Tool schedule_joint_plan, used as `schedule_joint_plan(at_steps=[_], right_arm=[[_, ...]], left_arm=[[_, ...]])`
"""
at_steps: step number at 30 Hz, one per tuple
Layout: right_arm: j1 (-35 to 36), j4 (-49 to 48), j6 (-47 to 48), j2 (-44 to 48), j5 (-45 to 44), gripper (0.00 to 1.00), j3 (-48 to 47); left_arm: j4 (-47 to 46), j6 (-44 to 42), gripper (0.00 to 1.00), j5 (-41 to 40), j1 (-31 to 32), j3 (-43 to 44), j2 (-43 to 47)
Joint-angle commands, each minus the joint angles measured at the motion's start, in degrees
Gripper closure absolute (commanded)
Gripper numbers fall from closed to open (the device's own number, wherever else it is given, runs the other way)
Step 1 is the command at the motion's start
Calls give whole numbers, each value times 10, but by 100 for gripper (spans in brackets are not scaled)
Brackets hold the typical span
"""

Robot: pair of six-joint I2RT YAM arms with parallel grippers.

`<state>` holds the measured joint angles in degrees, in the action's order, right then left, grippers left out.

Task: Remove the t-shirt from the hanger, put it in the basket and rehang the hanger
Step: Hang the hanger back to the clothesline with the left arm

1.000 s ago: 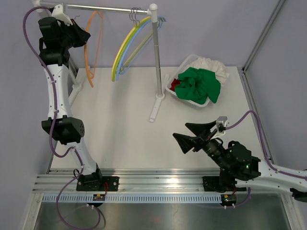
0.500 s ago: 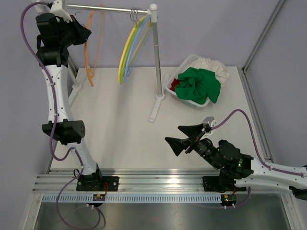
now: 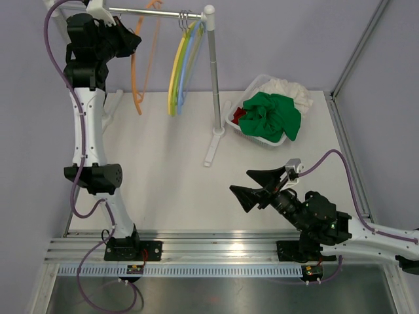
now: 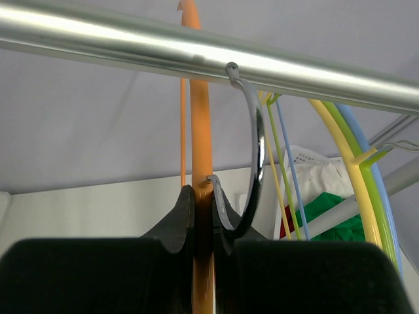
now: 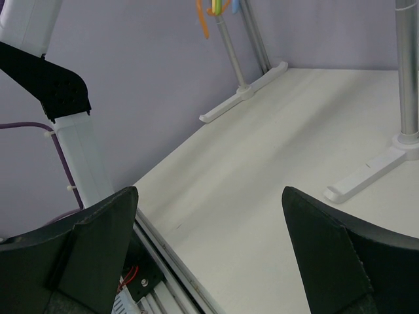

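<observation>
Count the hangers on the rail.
4. The orange hanger hangs toward the rail's left end, clamped in the left gripper. The yellow hanger, green hanger and blue hanger are bunched by the post. Another could hide in that bunch.

Colour rundown of your setup

You've got an orange hanger (image 4: pixel 198 118) on a shiny silver rail (image 3: pixel 150 11), next to three hangers (image 3: pixel 178 65) in yellow, green and blue. The basket (image 3: pixel 255 83) is white, with a plain bright green tee (image 3: pixel 272 116), a white cloth (image 3: pixel 291 88) and a bit of red (image 3: pixel 239 116) in it. The table (image 3: pixel 163 176) is off-white and the wall (image 3: pixel 294 33) pale lilac. Your arms (image 3: pixel 82 124) are white with black joints and purple cables (image 3: pixel 340 157). The left gripper (image 4: pixel 200 196) and right gripper (image 3: pixel 239 181) are plain black.
</observation>
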<state>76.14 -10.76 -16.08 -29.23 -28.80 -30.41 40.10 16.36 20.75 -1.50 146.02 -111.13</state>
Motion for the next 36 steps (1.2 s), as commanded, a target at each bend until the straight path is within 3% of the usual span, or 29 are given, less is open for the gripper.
schedule_joint_plan(at_steps=[1,9,18,36], right_arm=[[4,-6,-3,3,9,1,-19],[4,-7,-3,1,12,0,-19],[4,-6,-2,2,10,1,-17],[4,-3,-1,6,5,0,-14]], left_arm=[[-40,25,100,-10,6,37,-17],[-57,25,100,-28,38,39,-23],[-104,-8,100,-83,91,-2,27],[-141,18,100,-74,120,29,-55]])
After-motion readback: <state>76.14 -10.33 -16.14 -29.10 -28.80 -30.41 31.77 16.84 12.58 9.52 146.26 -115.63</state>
